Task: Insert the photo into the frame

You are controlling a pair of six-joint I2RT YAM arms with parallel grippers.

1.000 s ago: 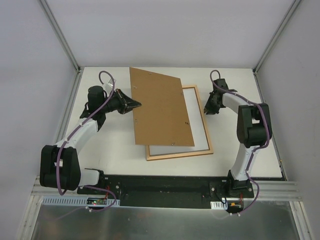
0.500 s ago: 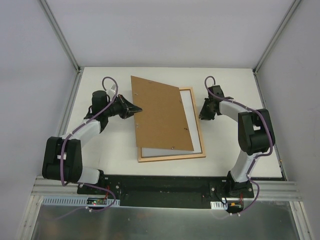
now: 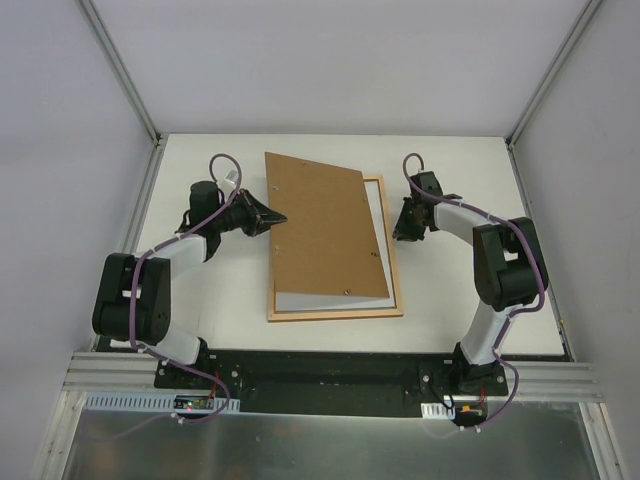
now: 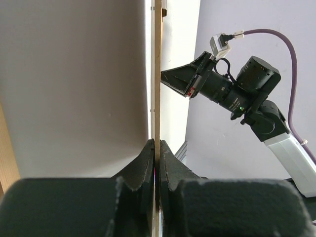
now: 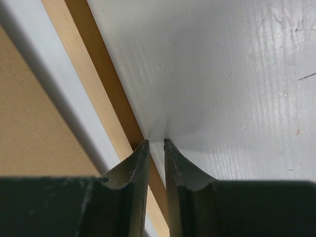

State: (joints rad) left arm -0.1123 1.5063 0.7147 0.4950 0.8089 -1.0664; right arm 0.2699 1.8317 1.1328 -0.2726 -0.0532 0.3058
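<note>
The frame (image 3: 335, 314), with its thin orange-brown border, lies flat in mid-table. A plain brown board (image 3: 325, 225) covers most of it, tilted, left edge raised. My left gripper (image 3: 272, 217) is shut on the board's left edge; in the left wrist view the thin board edge (image 4: 157, 74) runs between the pads of my left gripper (image 4: 157, 148). My right gripper (image 3: 398, 234) is shut and empty, its tips against the outer side of the frame's right border (image 5: 94, 84), also seen in the right wrist view (image 5: 155, 142). A pale sheet (image 3: 300, 300) shows under the board; no printed photo face is visible.
The white table (image 3: 470, 300) is bounded by a metal rail at the left (image 3: 140, 215) and walls behind and at both sides. The black arm base bar (image 3: 330, 370) runs along the near edge. The right arm (image 4: 232, 94) shows in the left wrist view.
The frame has slid left and squared up beneath the board, with my right gripper following against its right border. My left gripper, holding the board, has shifted slightly right.
</note>
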